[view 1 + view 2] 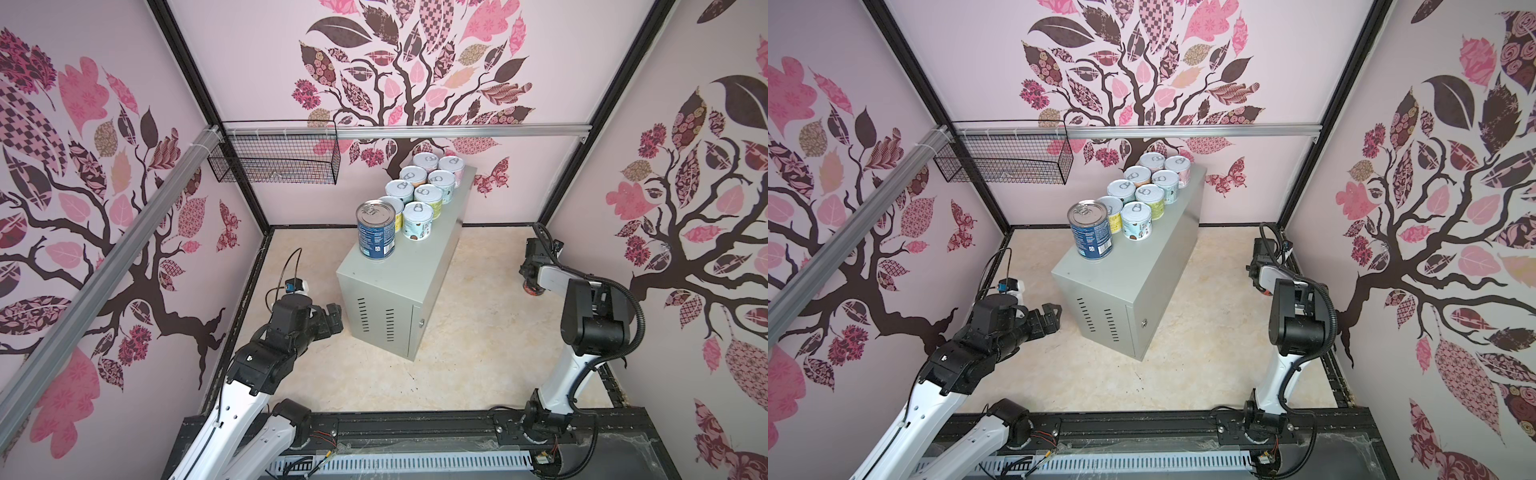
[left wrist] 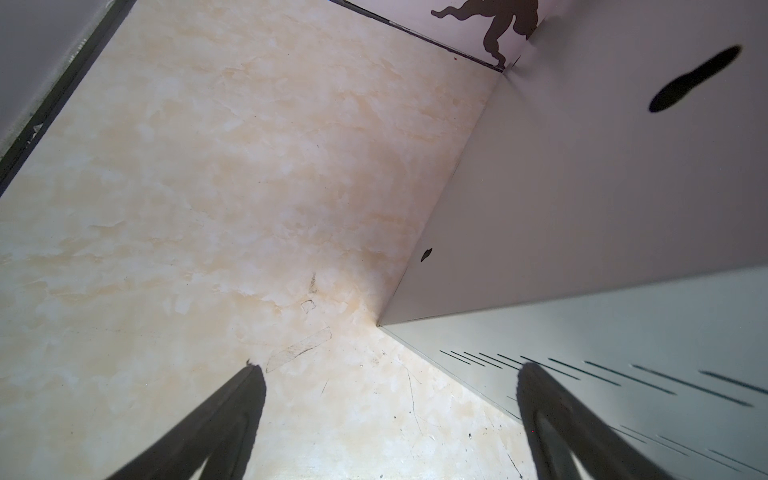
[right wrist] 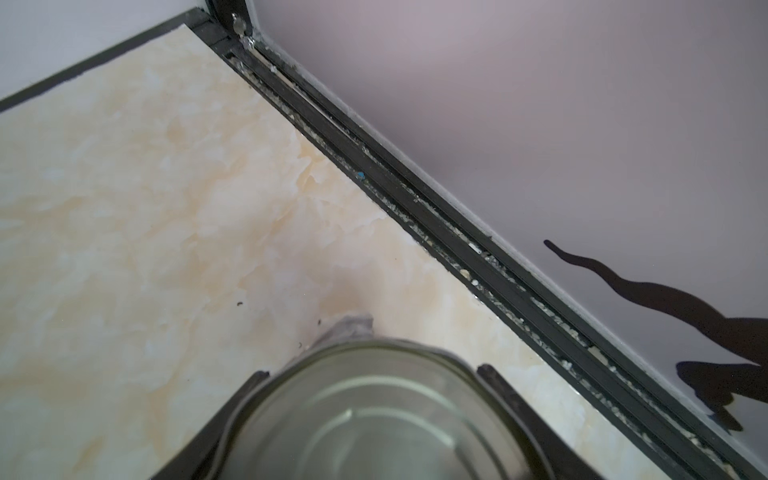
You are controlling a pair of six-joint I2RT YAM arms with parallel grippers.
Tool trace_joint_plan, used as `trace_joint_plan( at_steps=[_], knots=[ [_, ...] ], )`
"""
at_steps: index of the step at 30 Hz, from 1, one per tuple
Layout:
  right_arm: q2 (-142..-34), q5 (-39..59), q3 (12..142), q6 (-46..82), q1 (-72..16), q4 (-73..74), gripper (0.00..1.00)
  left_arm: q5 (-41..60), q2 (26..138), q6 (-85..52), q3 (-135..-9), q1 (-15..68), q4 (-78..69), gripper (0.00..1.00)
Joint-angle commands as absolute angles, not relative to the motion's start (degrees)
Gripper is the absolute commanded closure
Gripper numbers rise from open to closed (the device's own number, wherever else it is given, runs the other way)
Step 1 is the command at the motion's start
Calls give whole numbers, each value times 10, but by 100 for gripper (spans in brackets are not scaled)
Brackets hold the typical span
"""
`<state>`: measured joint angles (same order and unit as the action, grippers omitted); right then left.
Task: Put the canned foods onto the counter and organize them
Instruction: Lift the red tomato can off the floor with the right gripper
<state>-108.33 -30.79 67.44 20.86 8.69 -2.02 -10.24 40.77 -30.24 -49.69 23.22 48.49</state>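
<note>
Can (image 3: 374, 415) fills the gap between fingers of the right gripper (image 3: 372, 371), grip unclear (left gripper (image 2: 390, 365) gapes empty); probably rigid, weighty, slick-walled: clamp mid-height.

Blue can (image 1: 1090, 232) — upright atop counter (image 1: 1144, 268)

We see the counter (image 1: 399, 270) as sheet metal under a smooth, matt light-grey paint. The blue can (image 1: 376, 232) has a label with a slight sheen and a bright bare-metal lid. The short cans (image 1: 428, 193) have duller silvery pull-tab lids (whether their labels are paper or plastic we cannot tell). The dark can (image 3: 374, 415) shows a ringed, polished metal top. The floor (image 1: 457, 353) is smooth, marble-patterned and faintly glossy. The basket (image 1: 274, 162) is black wire.
</note>
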Motion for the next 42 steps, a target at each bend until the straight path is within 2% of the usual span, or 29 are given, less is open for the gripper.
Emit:
trace_joint_plan(
  at_steps=[1,19,26,33,42],
  knots=[
    [-1081,-299,670,198,85,-29,32,-103,404,-306,-482,228,473,2],
    [-955,-201,632,186,59,-53,40,-108,390,-303,-476,219,464,2],
    [-877,-185,621,178,17,-84,41,-105,387,-308,-482,219,472,2],
    [-785,-129,622,192,-9,-137,43,-77,378,-318,-487,219,484,2],
    [-684,-69,668,190,-35,-239,44,-88,361,-308,-524,219,529,2]
  ],
)
